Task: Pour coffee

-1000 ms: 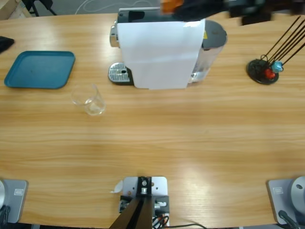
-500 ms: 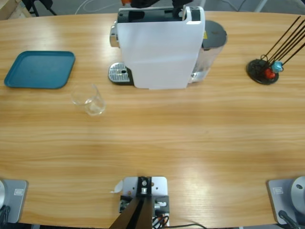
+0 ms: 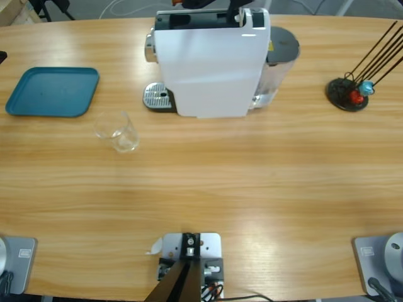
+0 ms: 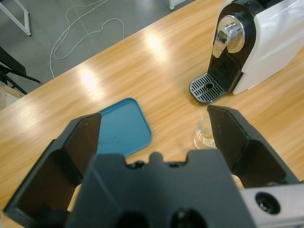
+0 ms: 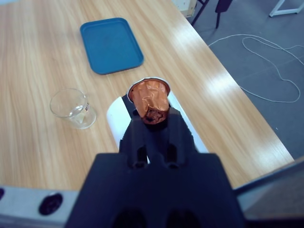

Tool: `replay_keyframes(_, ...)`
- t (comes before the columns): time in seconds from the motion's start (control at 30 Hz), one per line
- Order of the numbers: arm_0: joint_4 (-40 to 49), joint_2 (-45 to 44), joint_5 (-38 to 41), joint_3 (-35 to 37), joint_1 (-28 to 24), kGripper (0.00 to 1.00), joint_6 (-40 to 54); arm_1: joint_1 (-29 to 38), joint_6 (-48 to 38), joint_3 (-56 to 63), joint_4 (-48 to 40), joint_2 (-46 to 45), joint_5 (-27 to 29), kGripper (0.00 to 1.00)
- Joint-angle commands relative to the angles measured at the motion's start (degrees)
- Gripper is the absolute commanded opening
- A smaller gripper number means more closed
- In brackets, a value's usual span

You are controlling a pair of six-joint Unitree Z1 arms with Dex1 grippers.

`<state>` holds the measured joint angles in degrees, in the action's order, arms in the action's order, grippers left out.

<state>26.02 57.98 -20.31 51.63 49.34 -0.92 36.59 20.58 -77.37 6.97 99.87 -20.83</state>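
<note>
Capsule held right above the coffee machine (image 3: 211, 60); glass waits off to the side.

On the wooden table (image 3: 252, 176) the white machine stands at the far edge. The right gripper (image 5: 151, 119), jaws clamped on a copper capsule (image 5: 150, 99), hangs directly over the machine's top, so the drop is straight down. The left gripper (image 4: 154, 133), jaws spread and empty, hovers near the tumbler (image 3: 117, 131), which stands empty between drip grate (image 3: 157, 97) and blue tray (image 3: 53, 91).

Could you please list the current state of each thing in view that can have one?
Glass tumbler: upright on the table, nothing inside.
Coffee machine: nothing on its drip grate.
Blue tray: nothing on it.
Copper capsule: gripped above the machine.
Left end effector: open.
Right end effector: shut on the capsule.
</note>
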Motion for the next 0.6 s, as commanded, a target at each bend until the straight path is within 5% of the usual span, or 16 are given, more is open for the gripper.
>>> replay_keyframes(0.03, -0.1, 2.5, 1.1, -2.1, -0.7, 0.959, -0.3, 2.3, 0.9, -0.8, -0.5, 1.7, 0.9, 0.0)
replay_keyframes(0.6, 0.0, 0.6, 1.1, -2.4, -0.7, 0.954, -0.4, 6.8, 0.9, 4.9, 3.7, -12.1, 8.2, 0.0)
